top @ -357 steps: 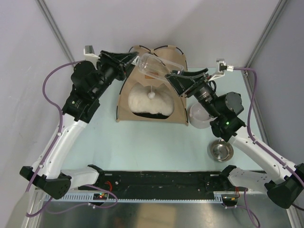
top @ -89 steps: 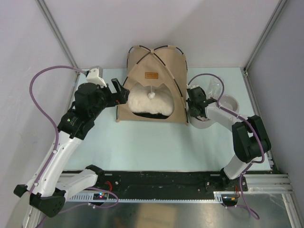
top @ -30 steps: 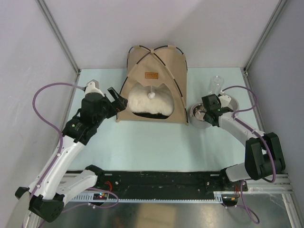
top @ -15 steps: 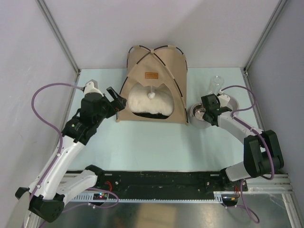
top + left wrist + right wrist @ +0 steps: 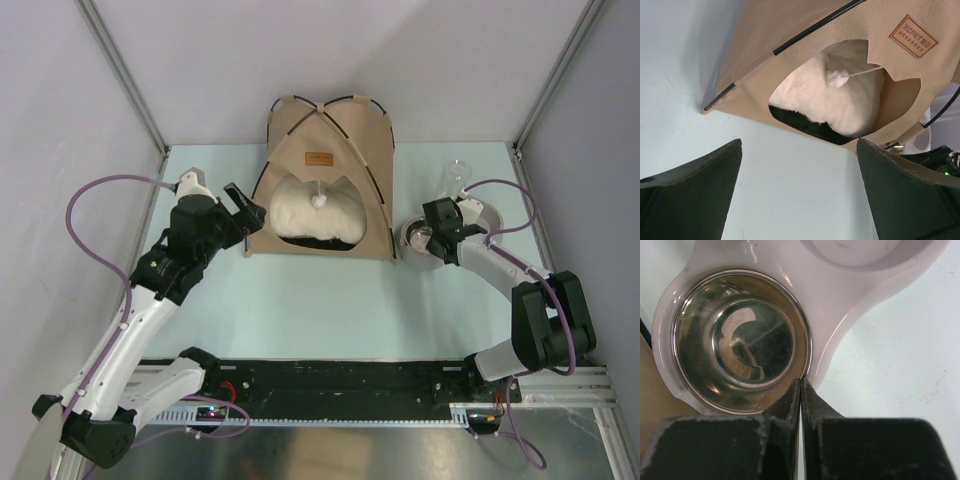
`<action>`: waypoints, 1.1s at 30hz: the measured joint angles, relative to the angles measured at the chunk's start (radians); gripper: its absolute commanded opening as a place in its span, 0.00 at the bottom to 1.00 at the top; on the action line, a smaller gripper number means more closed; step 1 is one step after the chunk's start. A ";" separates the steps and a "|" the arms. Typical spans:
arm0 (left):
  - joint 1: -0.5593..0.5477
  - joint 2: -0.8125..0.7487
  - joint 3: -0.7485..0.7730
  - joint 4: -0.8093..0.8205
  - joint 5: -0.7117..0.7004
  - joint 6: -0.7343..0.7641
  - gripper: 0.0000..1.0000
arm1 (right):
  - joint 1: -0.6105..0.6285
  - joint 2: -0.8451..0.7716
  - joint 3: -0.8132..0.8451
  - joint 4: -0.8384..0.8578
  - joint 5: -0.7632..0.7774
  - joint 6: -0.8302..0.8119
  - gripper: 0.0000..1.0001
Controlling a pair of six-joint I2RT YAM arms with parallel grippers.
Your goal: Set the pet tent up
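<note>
The left fingers (image 5: 690, 195) stand spread wide, while the right fingers (image 5: 788, 407) are pressed together.

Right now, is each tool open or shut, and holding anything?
Left tool: open, holding nothing.
Right tool: shut, holding nothing, at the metal bowl rim.

Pale blue table (image 5: 320, 300), grey walls (image 5: 440, 60), metal corner posts (image 5: 120, 70).

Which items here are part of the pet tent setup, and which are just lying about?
Job:
- tan fabric pet tent with thin black crossing poles, standing
- its white pompom

- fluffy cream cushion, inside the tent
- round steel bowl in white plastic feeder stand
- clear upright container

Lying about:
- nothing
</note>
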 measured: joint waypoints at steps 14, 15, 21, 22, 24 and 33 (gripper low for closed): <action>0.004 0.000 0.000 0.000 0.000 0.000 1.00 | -0.001 0.008 0.003 0.011 -0.005 -0.015 0.14; 0.005 0.000 0.000 0.000 0.000 0.000 1.00 | -0.001 0.008 0.003 0.011 -0.006 -0.015 0.16; 0.006 0.000 0.000 0.000 0.001 0.000 1.00 | -0.002 0.001 0.003 0.012 -0.017 -0.015 0.25; 0.007 0.000 0.000 0.000 0.001 0.000 1.00 | -0.002 -0.003 0.003 0.010 -0.020 -0.015 0.27; 0.007 0.000 0.000 0.000 0.001 0.000 1.00 | -0.002 -0.014 0.003 0.003 -0.025 -0.016 0.32; 0.008 0.000 0.000 0.000 0.001 0.000 1.00 | -0.002 -0.144 0.005 -0.044 -0.024 -0.033 0.48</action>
